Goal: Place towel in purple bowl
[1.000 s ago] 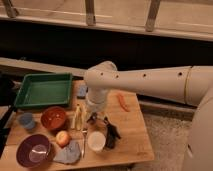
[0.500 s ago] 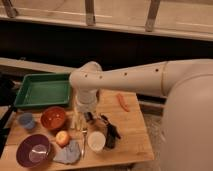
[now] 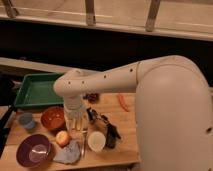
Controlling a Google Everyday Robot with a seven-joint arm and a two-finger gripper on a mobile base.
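The purple bowl (image 3: pixel 34 151) stands at the front left corner of the wooden table (image 3: pixel 131 145), with nothing showing inside it. The grey-blue towel (image 3: pixel 68 153) lies crumpled on the table just right of the bowl. My gripper (image 3: pixel 80 121) hangs from the white arm (image 3: pixel 100 82) and points down, above the table, behind the towel. It does not touch the towel.
A green tray (image 3: pixel 39 90) sits at the back left. An orange bowl (image 3: pixel 52 117), a small blue cup (image 3: pixel 26 120) and a round fruit (image 3: pixel 62 137) lie left of the gripper. A white cup (image 3: pixel 96 141), a black object (image 3: pixel 111 134) and an orange stick (image 3: pixel 122 102) lie to its right.
The arm has swung left across the table, and the gripper has come down closer to the towel. The towel and bowl have not moved.
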